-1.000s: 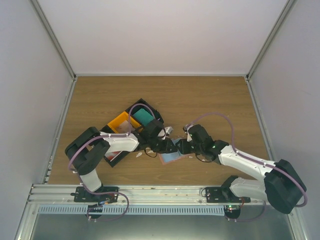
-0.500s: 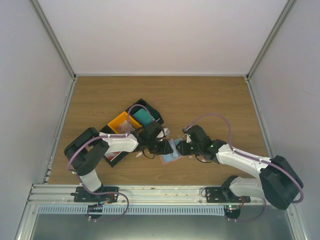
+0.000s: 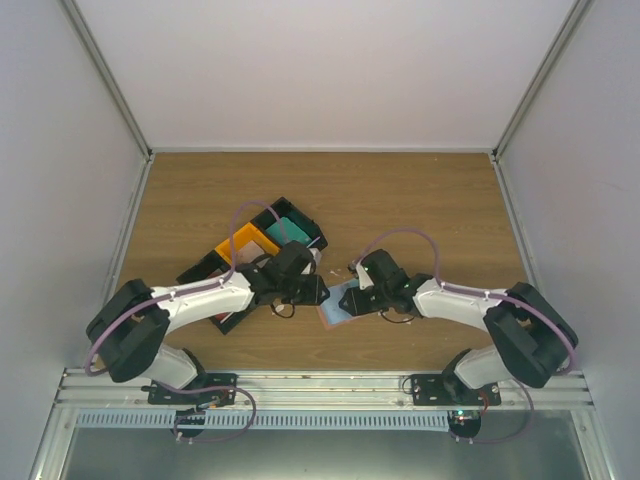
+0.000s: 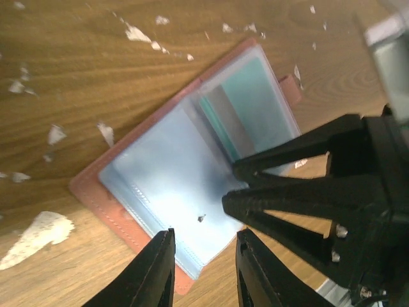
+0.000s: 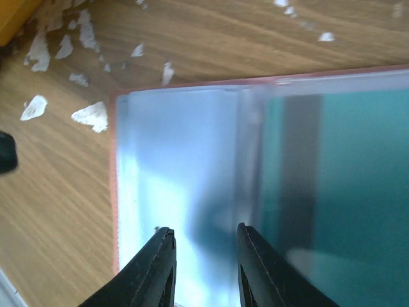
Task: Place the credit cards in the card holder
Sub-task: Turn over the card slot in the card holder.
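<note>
Left state: the left gripper [image 4: 203,272] has its jaws a little apart, with nothing visible between them, so it is released
Right state: the right gripper [image 5: 204,268] also has a narrow gap between its jaws and grasps nothing that the views show
From the left gripper: the card holder [image 4: 153,179] lies just ahead of and below the fingertips, with its near corner closest to them
From the right gripper: the holder lies directly below, and the fingertips hang over the pale clear sleeve [image 5: 172,166]; I cannot tell if they touch it
Holder: it lies open and flat on the table [image 3: 430,200], sleeves facing up, the terracotta cover showing only as a thin border
Long axis: in the left wrist view it runs from lower left to upper right; in the right wrist view it runs across the frame, left to right
Card inside: one teal card [image 5: 345,160] sits in the sleeve of the half farther from the left gripper
Nearer arm: in the top view the right gripper is over the holder and the left one is just beside its left edge, so I judge the right arm slightly nearer
Around: white scraps [image 4: 35,233] lie on the wood beside the holder
Other cards: none in either gripper; a teal thing [image 3: 288,232] lies in the black bin [image 3: 312,236] behind the left arm, and I cannot tell if it is a card
Coming move: probably one arm must steady the holder while the other fetches a card
</note>
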